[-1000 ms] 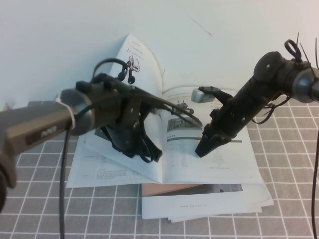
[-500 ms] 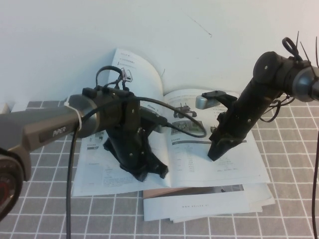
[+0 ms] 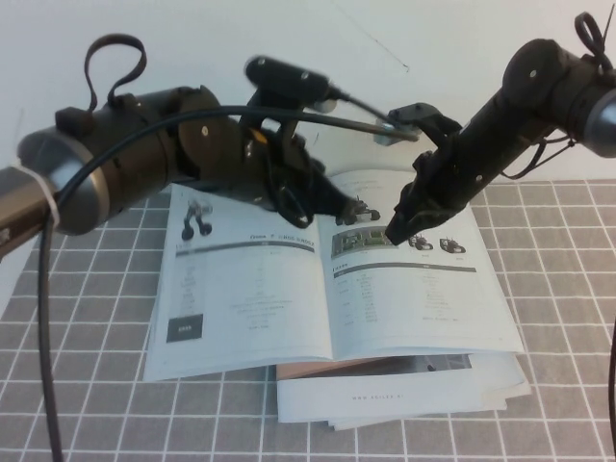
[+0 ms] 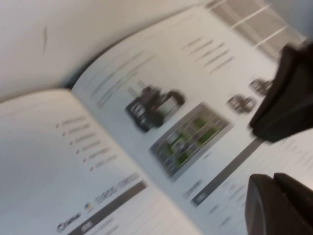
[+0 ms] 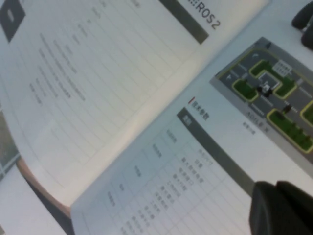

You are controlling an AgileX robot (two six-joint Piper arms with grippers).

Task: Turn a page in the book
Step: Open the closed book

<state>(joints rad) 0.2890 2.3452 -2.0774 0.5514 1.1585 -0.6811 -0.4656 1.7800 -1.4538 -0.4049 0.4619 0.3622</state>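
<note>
The book (image 3: 423, 308) lies open and flat on the checked table. The page (image 3: 241, 289) rests flat on the left half, showing a pale robot near its top corner and a small dark box (image 3: 183, 328) lower down. My left gripper (image 3: 322, 204) hangs shut and empty above the far end of the spine; in its wrist view its fingertips (image 4: 279, 205) hover over the right-hand sheet beside a printed robot and map picture (image 4: 188, 142). My right gripper (image 3: 397, 234) is shut, holds nothing, and sits just over the upper part of the right-hand sheet, near the dark grey bar (image 5: 215, 156).
Plain white booklets (image 3: 404, 399) and a peach sheet (image 3: 327, 367) stick out from under the book's near edge. A white wall (image 3: 192, 58) rises right behind the book. The grey-and-white checked cloth (image 3: 558, 404) spreads out on both sides and in front.
The page that stood raised on the left has dropped flat onto the left half. My left arm has lifted up and back off it. My right gripper has risen and moved toward the far part of the right-hand sheet.
</note>
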